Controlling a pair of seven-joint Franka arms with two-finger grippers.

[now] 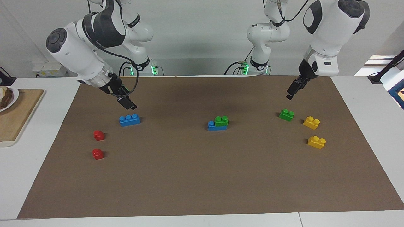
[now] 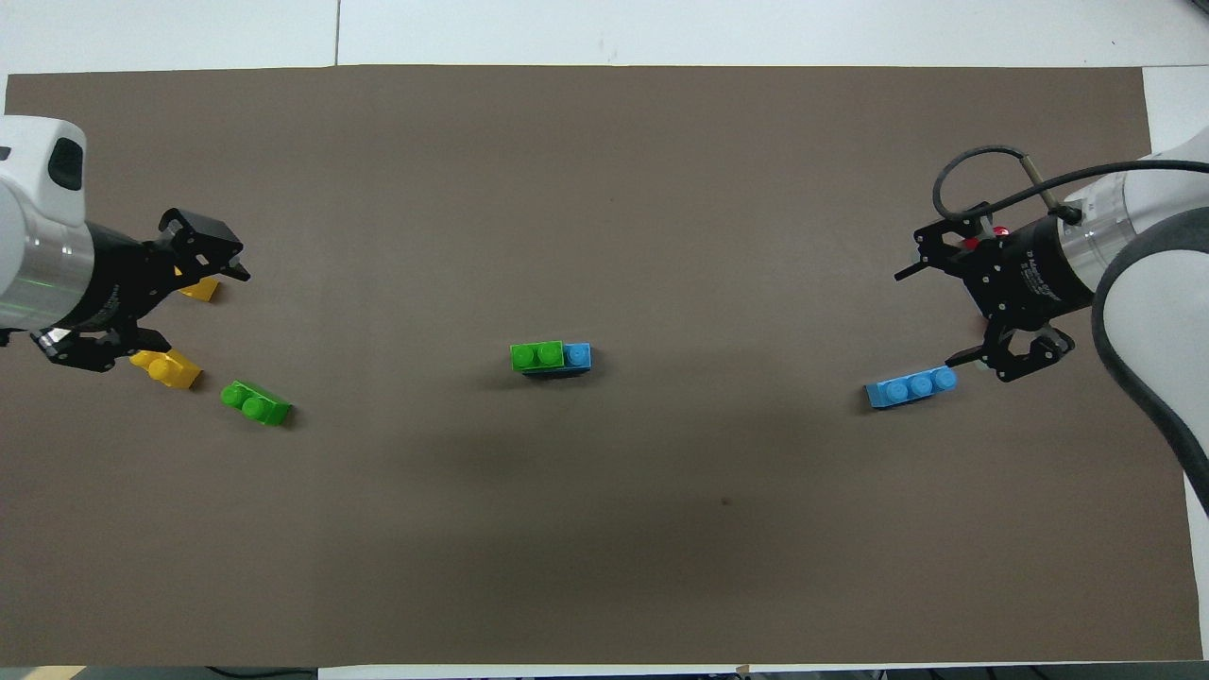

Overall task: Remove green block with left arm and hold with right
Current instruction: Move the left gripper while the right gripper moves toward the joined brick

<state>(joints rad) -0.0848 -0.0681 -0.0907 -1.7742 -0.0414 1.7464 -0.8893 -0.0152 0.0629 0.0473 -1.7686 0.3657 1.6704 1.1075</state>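
White table (image 1: 38, 164) with brown mat (image 1: 202, 176), pale wall (image 1: 202, 37).

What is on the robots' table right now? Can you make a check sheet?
Surface: brown mat on white table.
Job's things: green block stacked on blue brick, mid-mat.
Clutter: loose green brick, two yellow bricks, loose blue brick, two red bricks.
Grippers: left gripper open, raised above the loose green brick; right gripper open, above the loose blue brick.
Cables: black cable on right wrist.
Surroundings: wooden board.
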